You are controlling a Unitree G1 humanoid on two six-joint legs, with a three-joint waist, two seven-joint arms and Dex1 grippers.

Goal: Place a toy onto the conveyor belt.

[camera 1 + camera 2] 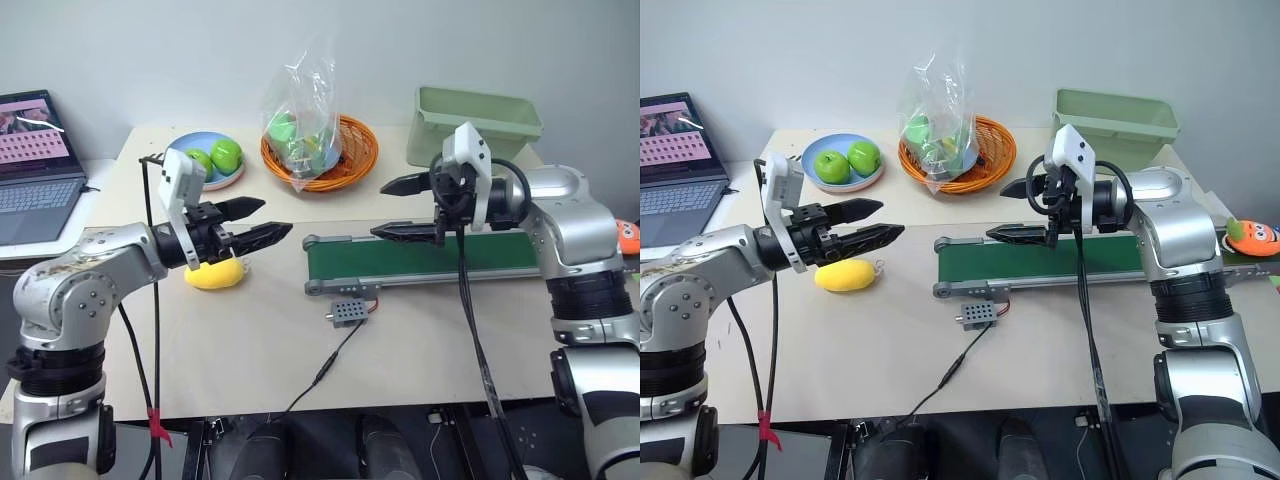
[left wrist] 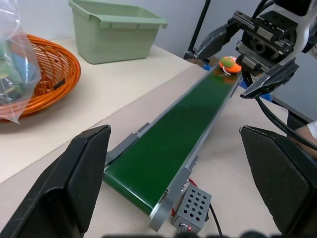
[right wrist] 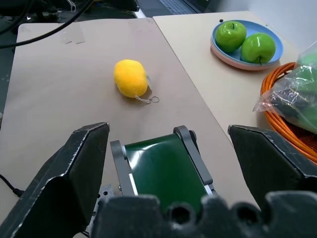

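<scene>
Left gripper (image 1: 878, 222) jaws apart, empty, above tabletop (image 1: 890, 350). Right gripper (image 1: 1012, 210) jaws apart, empty, over conveyor belt (image 1: 1040, 262). Toy (image 1: 1251, 234) on belt's right end.

Left gripper's two black fingers (image 2: 74, 188) spread wide around a long dark-green conveyor belt (image 2: 168, 148), small orange toy (image 2: 229, 64) at its far end by the other gripper (image 2: 242, 64), pale green plastic bin (image 2: 116, 29) behind.

Two green apples (image 1: 848, 161), one lemon toy (image 1: 846, 275), one orange toy (image 1: 1252, 236), one basket (image 1: 992, 160), one bin (image 1: 1116, 112).
</scene>
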